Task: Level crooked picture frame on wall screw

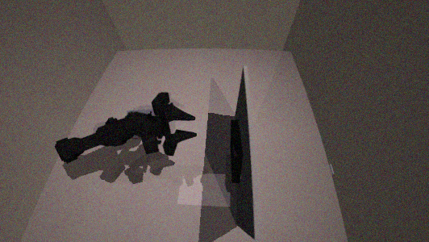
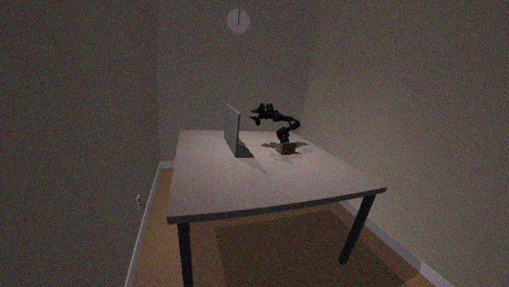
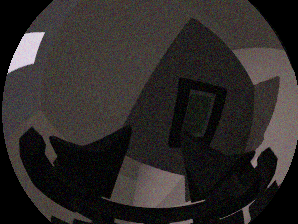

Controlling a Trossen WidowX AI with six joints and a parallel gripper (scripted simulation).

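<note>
The picture frame is a dark rectangle with a dark green picture, against the grey upright panel. The top view shows it nearly edge-on. It looks slanted in the wrist view, but that view is also tilted, so I cannot tell which side is higher. The screw and the strip are hidden. My gripper is open and empty, its fingertips pointing at the panel with a gap between them and the frame. In the wrist view the right finger overlaps the frame's lower edge.
The panel stands on the pale table, with the arm's base facing it. Dark shadows of arm and panel lie on the table. A pale patch shows near the panel. A round clock hangs on the far wall.
</note>
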